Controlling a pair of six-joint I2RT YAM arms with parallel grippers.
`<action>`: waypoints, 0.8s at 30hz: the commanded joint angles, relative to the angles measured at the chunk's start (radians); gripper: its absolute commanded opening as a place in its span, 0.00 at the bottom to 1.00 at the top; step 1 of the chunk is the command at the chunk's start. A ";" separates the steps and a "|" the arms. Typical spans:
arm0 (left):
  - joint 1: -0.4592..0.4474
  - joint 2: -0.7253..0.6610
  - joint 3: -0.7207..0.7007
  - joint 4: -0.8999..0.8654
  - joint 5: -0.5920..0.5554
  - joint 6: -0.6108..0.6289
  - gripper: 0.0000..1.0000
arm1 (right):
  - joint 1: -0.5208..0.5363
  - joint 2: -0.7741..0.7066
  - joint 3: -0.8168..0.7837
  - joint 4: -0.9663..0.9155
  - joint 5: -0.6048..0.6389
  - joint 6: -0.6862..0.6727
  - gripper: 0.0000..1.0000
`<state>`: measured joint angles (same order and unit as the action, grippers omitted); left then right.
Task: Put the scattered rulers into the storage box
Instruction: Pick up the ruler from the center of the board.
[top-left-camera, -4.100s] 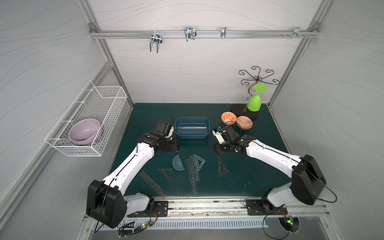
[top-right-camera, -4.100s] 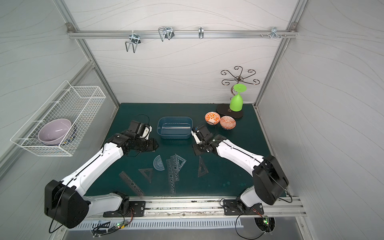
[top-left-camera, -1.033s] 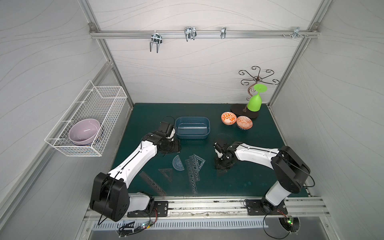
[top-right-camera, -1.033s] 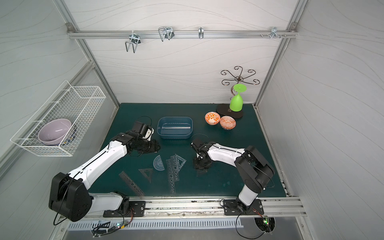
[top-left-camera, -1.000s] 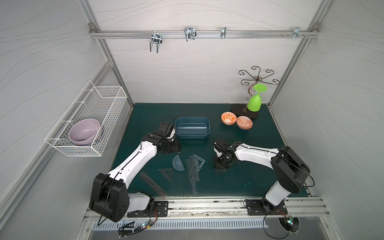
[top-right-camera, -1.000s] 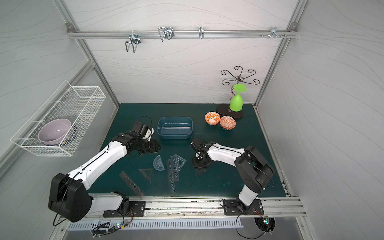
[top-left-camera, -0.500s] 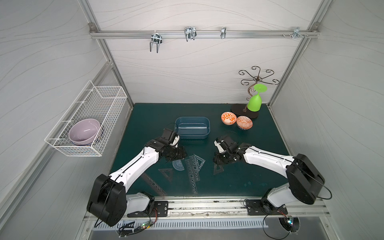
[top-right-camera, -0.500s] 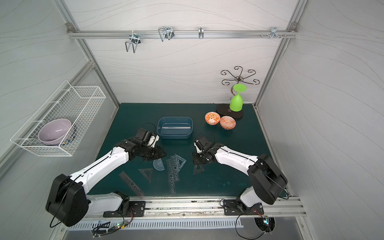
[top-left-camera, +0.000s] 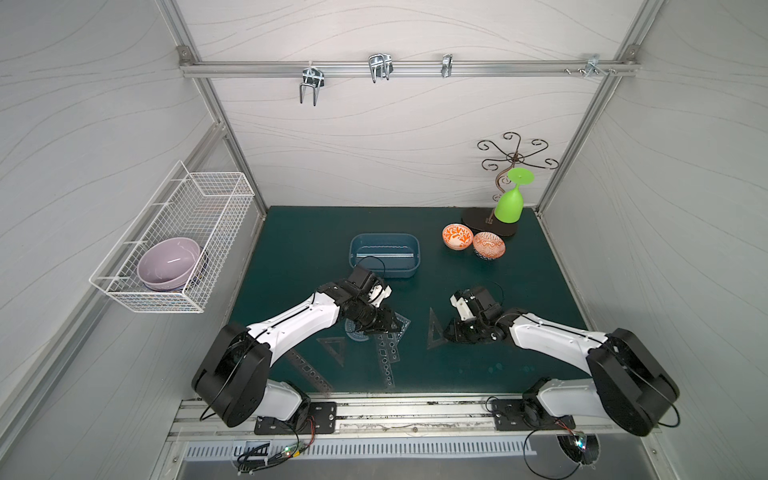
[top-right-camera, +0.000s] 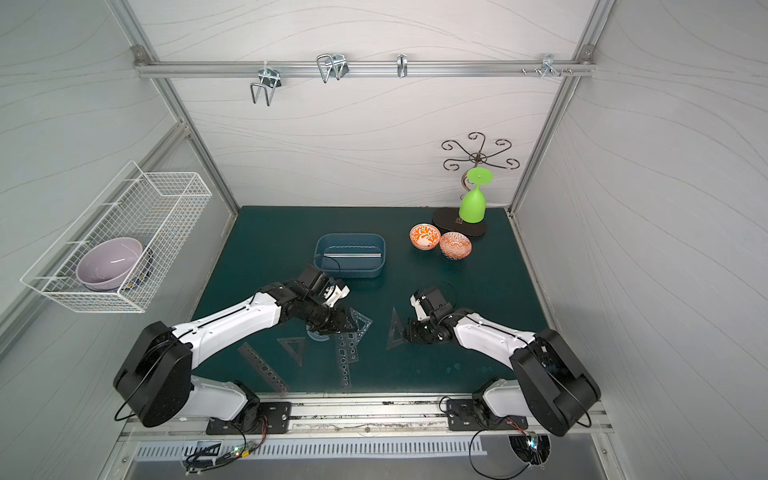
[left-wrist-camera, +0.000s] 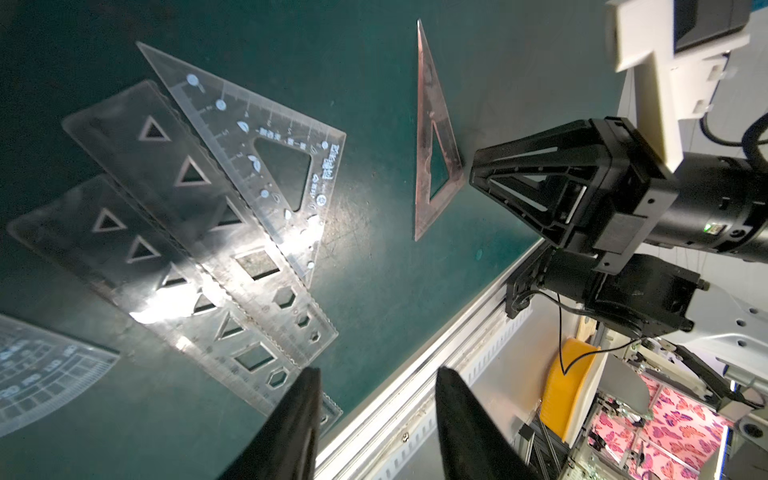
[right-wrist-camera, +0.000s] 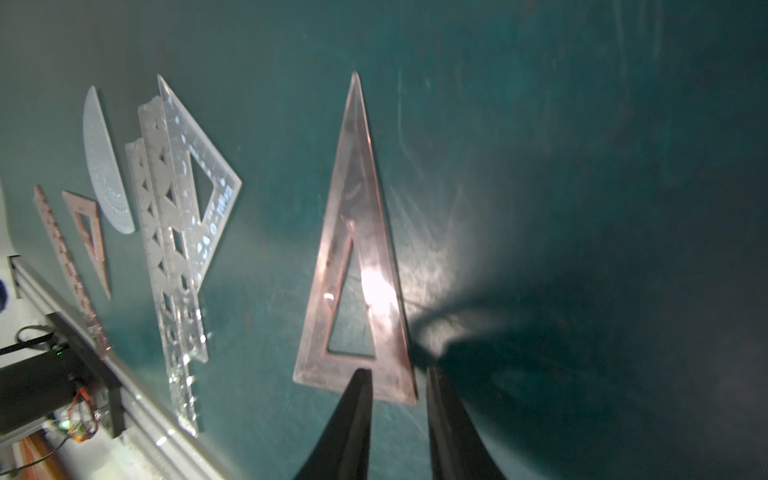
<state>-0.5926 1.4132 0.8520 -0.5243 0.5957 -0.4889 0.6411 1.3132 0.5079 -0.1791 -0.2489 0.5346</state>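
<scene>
Green mat (top-left-camera: 291, 249): rulers (top-left-camera: 435, 332), storage box (top-left-camera: 399, 272), bowls (top-left-camera: 457, 241)

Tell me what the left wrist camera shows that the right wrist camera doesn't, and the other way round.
Only the left wrist view: the left gripper, open, and a yellow object beyond the table's edge. Only the right wrist view: a small brownish triangle and a brownish stencil ruler near that edge. Both: the right gripper at the tall brownish set square, the clear set square lying over two clear stencil rulers, and the protractor.

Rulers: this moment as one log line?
storage box: one ruler; left end effector: open near stencils; right end effector: open at set square
</scene>
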 joint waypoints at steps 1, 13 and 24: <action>-0.013 0.012 0.008 0.013 0.050 0.016 0.49 | -0.004 -0.016 -0.032 0.052 -0.047 0.019 0.30; -0.025 0.066 0.010 0.043 0.091 -0.007 0.48 | 0.038 0.016 -0.069 0.148 -0.106 0.075 0.29; -0.047 0.119 0.033 0.054 0.047 -0.029 0.46 | 0.007 -0.005 -0.079 0.184 -0.143 0.069 0.24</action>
<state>-0.6353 1.5108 0.8520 -0.4950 0.6628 -0.5110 0.6830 1.3499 0.4473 0.0135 -0.3698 0.6113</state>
